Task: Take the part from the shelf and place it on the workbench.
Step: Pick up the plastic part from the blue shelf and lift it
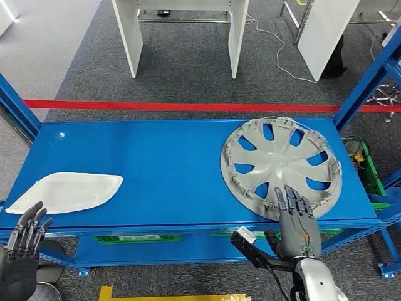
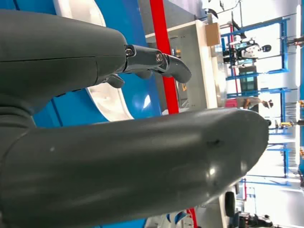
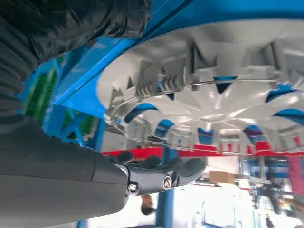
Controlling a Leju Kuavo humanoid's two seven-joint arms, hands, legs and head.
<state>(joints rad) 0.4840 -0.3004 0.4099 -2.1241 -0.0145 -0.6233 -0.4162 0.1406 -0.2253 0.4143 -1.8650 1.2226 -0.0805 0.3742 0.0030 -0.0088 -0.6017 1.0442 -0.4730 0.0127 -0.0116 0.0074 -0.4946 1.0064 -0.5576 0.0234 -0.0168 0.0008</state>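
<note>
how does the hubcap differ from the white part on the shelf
The hubcap is round and silver-grey with cut-out spokes; the white part is a flat, elongated, pointed panel with no openings. The hubcap sits on the right of the shelf, with the right hand reaching over its near rim; the white part lies on the left, with the left hand just short of it. Both lie flat near the shelf's front edge.

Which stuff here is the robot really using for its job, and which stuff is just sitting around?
For the job:
wheel cover
blue shelf
right hand, at the wheel cover's near rim

Just lying about:
white curved panel
red barrier tape
white table legs
green crate
</note>
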